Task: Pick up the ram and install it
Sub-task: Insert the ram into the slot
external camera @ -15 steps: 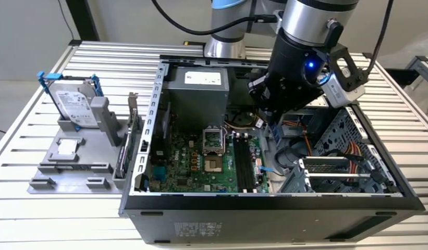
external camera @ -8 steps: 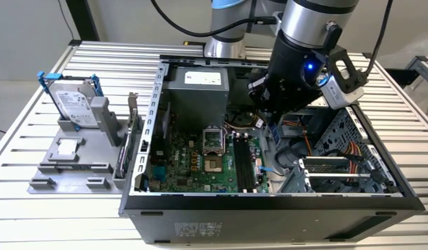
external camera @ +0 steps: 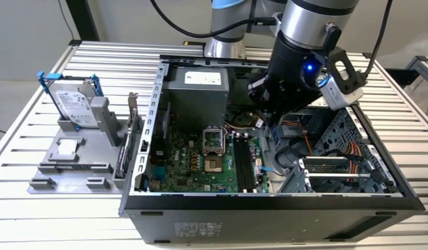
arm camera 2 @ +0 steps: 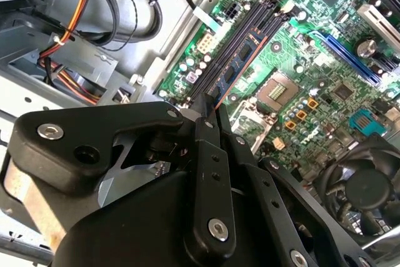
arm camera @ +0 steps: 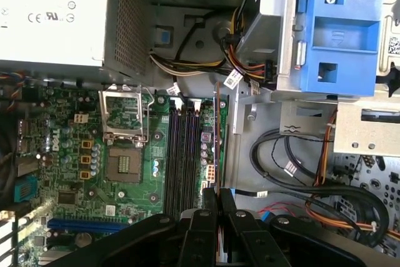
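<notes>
Exterior view: arm body blocks the gripper tip, so the fingers and whatever they pinch are hidden there; gripper (external camera: 273, 112) sits low inside the open computer case (external camera: 269, 205), over the motherboard (external camera: 199, 156) near the memory slots (external camera: 245, 164). First wrist view is clearer: ram (arm camera: 217, 136) stands on edge, thin as a line, its near end clamped between the two fingers (arm camera: 205, 201), which are drawn in narrow around it; gripper (arm camera: 216, 193). Stick runs parallel to the black slots (arm camera: 181, 154), on the side nearest the metal drive cage; whether it touches a slot can't be told. Second wrist view: gripper (arm camera 2: 209, 114) linkage covers the lower half, ram (arm camera 2: 240, 60) shows as a dark stick with a copper edge lying along the slots, far end near the white connector. Around it: empty processor socket (arm camera: 124, 167), power supply (arm camera: 53, 14) with a white label, blue drive bracket (arm camera: 340, 35), orange and black cable bundles. Outside the case on the slatted table (external camera: 33, 213), a grey fixture (external camera: 74, 166) holds a silver hard drive (external camera: 73, 107). Print on labels too small to read.
</notes>
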`<action>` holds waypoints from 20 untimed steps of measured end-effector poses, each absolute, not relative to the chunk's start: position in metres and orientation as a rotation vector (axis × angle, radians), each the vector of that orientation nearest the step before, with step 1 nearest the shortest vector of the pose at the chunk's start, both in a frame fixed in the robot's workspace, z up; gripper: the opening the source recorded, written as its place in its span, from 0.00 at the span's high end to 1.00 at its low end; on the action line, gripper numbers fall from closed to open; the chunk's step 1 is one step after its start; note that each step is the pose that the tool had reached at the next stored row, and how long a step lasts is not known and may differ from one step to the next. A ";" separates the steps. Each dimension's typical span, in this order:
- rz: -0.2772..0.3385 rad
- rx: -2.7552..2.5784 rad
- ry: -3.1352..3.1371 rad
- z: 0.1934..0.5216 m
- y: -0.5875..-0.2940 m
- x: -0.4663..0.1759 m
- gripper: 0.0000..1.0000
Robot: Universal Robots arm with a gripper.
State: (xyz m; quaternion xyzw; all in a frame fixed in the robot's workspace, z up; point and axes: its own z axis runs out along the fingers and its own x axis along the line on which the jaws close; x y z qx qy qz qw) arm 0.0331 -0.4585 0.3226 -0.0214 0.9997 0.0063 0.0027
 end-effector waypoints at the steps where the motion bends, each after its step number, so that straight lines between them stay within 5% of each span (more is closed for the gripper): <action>1: 0.020 -0.067 3.136 0.323 -0.459 0.033 1.00; 20: 0.018 -0.067 3.136 0.313 -0.458 0.033 1.00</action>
